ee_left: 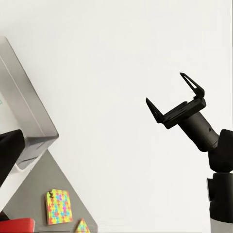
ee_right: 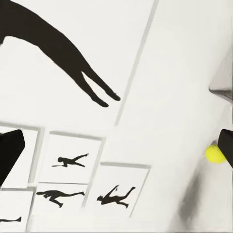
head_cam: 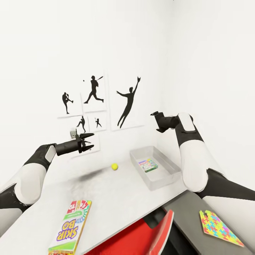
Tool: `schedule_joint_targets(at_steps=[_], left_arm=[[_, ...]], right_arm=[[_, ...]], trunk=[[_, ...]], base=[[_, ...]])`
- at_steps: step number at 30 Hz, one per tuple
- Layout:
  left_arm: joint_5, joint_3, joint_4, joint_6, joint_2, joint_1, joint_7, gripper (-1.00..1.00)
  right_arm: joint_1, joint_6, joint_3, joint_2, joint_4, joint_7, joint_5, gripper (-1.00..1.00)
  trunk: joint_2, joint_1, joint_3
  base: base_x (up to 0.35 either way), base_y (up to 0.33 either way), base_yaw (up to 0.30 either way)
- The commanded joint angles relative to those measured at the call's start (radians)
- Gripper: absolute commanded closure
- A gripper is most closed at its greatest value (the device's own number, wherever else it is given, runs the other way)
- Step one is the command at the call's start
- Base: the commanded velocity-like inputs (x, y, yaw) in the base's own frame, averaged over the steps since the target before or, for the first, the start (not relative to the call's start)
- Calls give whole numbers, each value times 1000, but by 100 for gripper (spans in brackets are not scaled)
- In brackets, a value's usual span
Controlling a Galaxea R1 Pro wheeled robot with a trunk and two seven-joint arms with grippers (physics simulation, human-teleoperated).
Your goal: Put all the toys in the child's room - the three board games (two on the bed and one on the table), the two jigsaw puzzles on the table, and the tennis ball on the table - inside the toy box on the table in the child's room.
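The light grey toy box (head_cam: 167, 163) stands on the table (head_cam: 117, 194) by the wall, with one colourful board game (head_cam: 148, 165) lying flat inside. The tennis ball (head_cam: 114, 166) rests on the table left of the box, and is also in the right wrist view (ee_right: 214, 153). A Skip-Bo board game (head_cam: 71, 226) lies at the table's near edge. Two jigsaw puzzles lie on the dark cabinet top; two puzzle panels (ee_left: 59, 206) (ee_left: 81, 226) appear in the left wrist view. My left gripper (head_cam: 92, 140) hovers open and empty above the table. My right gripper (head_cam: 155, 122) (ee_left: 165, 87) is open and empty above the box.
A red chair (head_cam: 148, 233) is tucked under the table's near edge. Black baseball-player silhouettes (head_cam: 94, 90) hang on the white wall behind the table. The dark grey cabinet top (head_cam: 187, 216) joins the table at the right.
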Motion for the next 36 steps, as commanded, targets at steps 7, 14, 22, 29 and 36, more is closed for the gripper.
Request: schedule_joint_targets(at_steps=[7, 14, 22, 29, 36], left_arm=[[-10, 7, 0, 7, -1, -1, -7, -100], [-9, 7, 0, 7, -1, 0, -7, -100], [-9, 7, 0, 7, -1, -1, -7, -100], [-10, 7, 0, 7, 0, -1, -7, -100], [-9, 7, 0, 7, 0, -1, -7, -100]], right_arm=[[0, 1, -5, 0, -2, -10, -11, -100], [0, 1, -5, 0, -2, -10, -11, -100], [1, 1, -4, 0, -2, -10, -11, -100], [1, 1, -3, 0, -1, -10, -9, -100], [1, 1, -3, 1, 0, -11, -7, -100]], trunk=[[-1, 0, 5], [-1, 0, 13], [-1, 0, 21], [-1, 0, 22], [-1, 0, 23]], base=[[-255, 35, -75], [-252, 163, -188], [-211, 179, -171], [-61, 52, -34], [-8, 7, -4]])
